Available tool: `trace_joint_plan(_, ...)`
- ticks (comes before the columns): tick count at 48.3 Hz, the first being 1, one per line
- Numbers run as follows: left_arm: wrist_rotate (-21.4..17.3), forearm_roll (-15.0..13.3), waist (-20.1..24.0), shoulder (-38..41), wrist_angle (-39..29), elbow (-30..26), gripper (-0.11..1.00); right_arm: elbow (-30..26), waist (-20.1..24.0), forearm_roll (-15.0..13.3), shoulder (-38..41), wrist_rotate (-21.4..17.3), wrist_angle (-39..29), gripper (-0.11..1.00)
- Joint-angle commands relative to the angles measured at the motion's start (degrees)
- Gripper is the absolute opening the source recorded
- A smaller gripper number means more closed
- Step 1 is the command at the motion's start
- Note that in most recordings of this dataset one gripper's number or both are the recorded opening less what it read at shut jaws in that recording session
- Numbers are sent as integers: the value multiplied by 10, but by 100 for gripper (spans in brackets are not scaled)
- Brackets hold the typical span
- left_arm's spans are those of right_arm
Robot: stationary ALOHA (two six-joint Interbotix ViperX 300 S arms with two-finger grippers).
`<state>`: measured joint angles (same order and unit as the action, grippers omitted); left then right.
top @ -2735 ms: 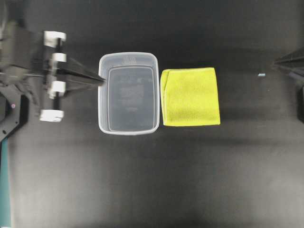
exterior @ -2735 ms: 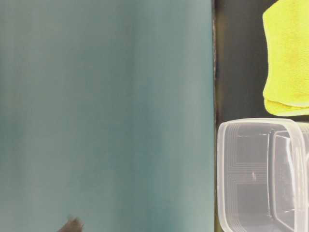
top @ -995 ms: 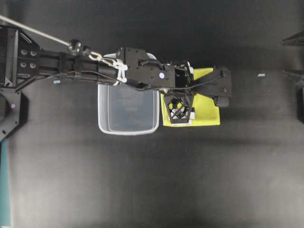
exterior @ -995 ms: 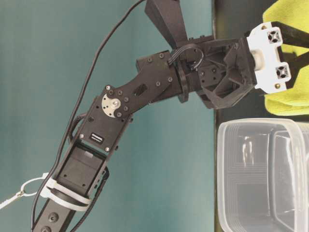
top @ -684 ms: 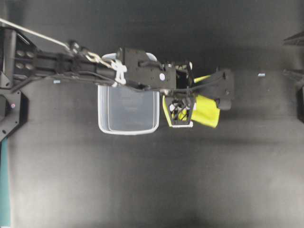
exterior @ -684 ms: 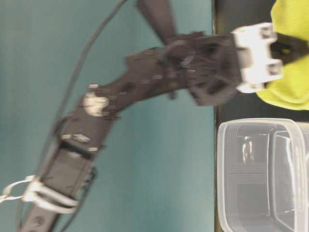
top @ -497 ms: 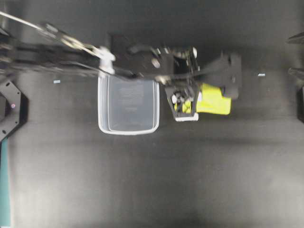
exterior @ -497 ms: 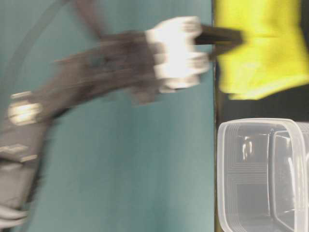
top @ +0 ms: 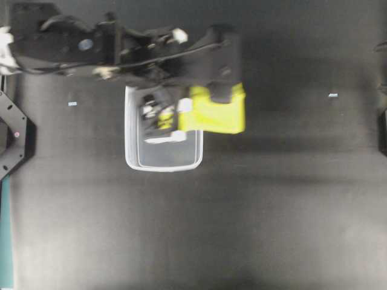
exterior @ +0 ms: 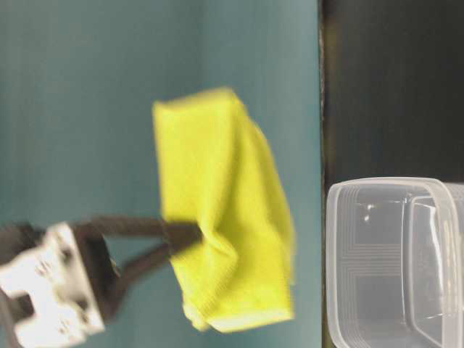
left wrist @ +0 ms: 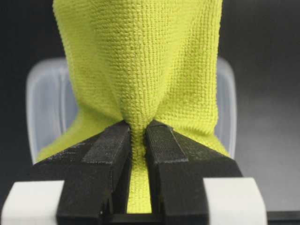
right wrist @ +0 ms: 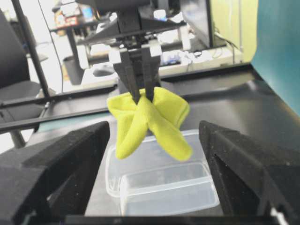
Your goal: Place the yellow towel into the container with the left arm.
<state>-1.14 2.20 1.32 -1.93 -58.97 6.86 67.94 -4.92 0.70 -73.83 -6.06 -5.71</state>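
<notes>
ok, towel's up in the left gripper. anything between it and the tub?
Nothing visible. The yellow towel hangs pinched in the left gripper above the container, which is open-topped and looks empty in the right wrist view.

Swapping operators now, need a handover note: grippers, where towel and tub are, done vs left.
Left gripper: shut on the yellow towel, pinching a fold at its middle; the towel hangs clear of the table.
Right gripper: open, parked away at the table edge, holding nothing.
Container: upright on the black table, nothing in it; towel is partly over it, overhanging one long rim.
Done: grasp and lift.
Left: centre over the tub, lower, release.
</notes>
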Motion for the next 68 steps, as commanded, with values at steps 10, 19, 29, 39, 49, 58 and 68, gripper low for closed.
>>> trace_joint_plan(10, -4, 2, 4, -59, 45, 108, 7, -4, -1, 2, 4, -1, 5, 75)
trace_joint_plan(19, -14, 3, 12, -61, 100, 136, 6, -2, -2, 2, 4, -2, 4, 75)
trace_joint_plan(29, -27, 3, 15, -53, 111, 154, 7, 0, -2, 2, 4, -2, 5, 75)
trace_joint_plan(39, -18, 3, 15, -52, 117, 163, 11, 0, -2, 2, 4, -2, 6, 75)
trace_joint_plan(49, 10, 3, 9, -55, 181, 187, 70, 7, -2, 2, 3, -2, 2, 75)
trace_joint_plan(58, 15, 3, 2, -104, 254, 204, 86, 7, -2, 2, -6, -2, 1, 75)
trace_joint_plan(68, 16, 2, 0, -218, 307, 227, 83, 9, -2, 2, -26, -2, -6, 75)
